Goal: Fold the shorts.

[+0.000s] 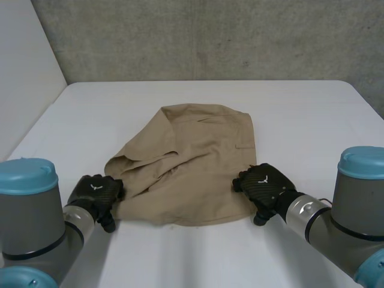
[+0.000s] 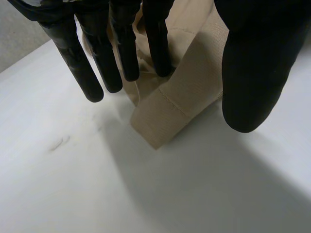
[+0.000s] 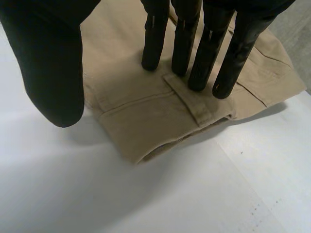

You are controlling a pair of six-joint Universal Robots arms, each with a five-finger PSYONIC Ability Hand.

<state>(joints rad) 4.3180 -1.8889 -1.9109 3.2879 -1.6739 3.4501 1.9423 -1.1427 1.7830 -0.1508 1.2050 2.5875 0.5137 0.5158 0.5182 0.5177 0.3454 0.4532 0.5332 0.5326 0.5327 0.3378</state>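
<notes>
White table (image 1: 180, 258) stands before a grey concrete wall (image 1: 240, 36). On the left hand (image 1: 95, 192) the fingers (image 2: 121, 53) are straight and spread away from the thumb. They hold nothing, and their tips are at a hemmed corner of the tan shorts (image 1: 198, 162). On the right hand (image 1: 264, 183) the fingers (image 3: 199, 53) are straight too, with tips at a belt loop (image 3: 192, 99) near the edge, and nothing is pinched. The shorts lie crumpled in the middle of the table. The left hand is at their 8 o'clock, the right hand at their 4 o'clock.
</notes>
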